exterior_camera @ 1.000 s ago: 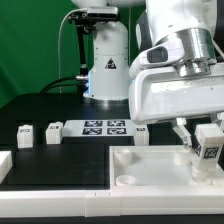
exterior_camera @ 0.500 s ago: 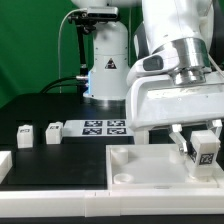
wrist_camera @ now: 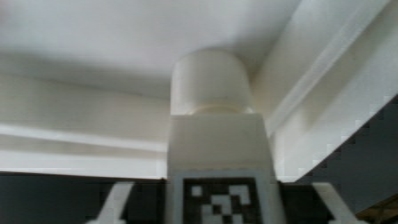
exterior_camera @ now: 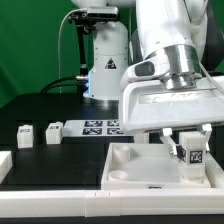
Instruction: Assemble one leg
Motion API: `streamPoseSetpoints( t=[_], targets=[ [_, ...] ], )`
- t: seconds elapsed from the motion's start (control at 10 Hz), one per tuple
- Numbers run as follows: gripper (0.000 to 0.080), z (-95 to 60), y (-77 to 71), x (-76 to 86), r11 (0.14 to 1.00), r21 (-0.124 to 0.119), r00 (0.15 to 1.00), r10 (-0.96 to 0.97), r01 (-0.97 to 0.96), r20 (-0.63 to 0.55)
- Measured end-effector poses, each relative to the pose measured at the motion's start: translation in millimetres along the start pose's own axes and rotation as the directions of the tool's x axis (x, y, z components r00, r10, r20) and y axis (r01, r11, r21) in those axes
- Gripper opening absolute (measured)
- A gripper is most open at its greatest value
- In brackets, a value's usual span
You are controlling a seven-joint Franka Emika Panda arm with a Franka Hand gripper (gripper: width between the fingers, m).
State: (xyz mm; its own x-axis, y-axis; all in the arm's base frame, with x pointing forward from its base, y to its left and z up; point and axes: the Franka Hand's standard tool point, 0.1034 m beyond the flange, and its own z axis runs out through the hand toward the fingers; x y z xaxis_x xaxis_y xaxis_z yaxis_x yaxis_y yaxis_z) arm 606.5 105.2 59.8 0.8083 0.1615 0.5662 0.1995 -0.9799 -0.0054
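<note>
My gripper (exterior_camera: 190,153) is shut on a white leg (exterior_camera: 193,157) with a black-and-white marker tag on its face. It holds the leg in a corner socket of the large white table piece (exterior_camera: 135,170) at the exterior view's right. In the wrist view the leg (wrist_camera: 217,120) fills the middle, its rounded tip set in the white table piece (wrist_camera: 107,70), with my fingers (wrist_camera: 118,200) at either side of the tag. Two more legs (exterior_camera: 24,134) (exterior_camera: 53,131) stand on the black table at the exterior view's left.
The marker board (exterior_camera: 105,126) lies behind the table piece in the middle. A round corner socket (exterior_camera: 117,172) shows at the table piece's near left corner. A white block (exterior_camera: 4,162) sits at the left edge. The arm's base (exterior_camera: 104,60) stands behind.
My gripper has moved toward the exterior view's left with the leg, staying low over the table piece. The other legs have not moved.
</note>
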Motion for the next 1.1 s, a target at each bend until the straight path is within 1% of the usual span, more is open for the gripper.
streamPoseSetpoints(
  t=[0.3,0.4,0.5,0.6,0.7,0.8,1.1],
  targets=[
    [0.0290,0.4,-0.4,0.8,1.000,0.005,1.000,0.002,-0.002,0.021],
    [0.0290,1.7,-1.0,-2.5,1.000,0.008,0.999,0.001,-0.002,0.036],
    [0.0470,1.8,-1.1,-2.8,1.000,0.008,0.999,0.002,-0.002,0.037],
    [0.0594,2.0,-1.1,-3.1,1.000,0.008,0.999,0.002,-0.002,0.038],
    [0.0594,2.1,-1.1,-3.3,1.000,0.008,0.999,0.002,-0.002,0.038],
    [0.0638,2.2,-1.2,-3.5,1.000,0.008,0.999,0.002,-0.002,0.039],
    [0.0647,2.3,-1.2,-3.8,1.000,0.008,0.999,0.002,-0.002,0.039]
  ],
)
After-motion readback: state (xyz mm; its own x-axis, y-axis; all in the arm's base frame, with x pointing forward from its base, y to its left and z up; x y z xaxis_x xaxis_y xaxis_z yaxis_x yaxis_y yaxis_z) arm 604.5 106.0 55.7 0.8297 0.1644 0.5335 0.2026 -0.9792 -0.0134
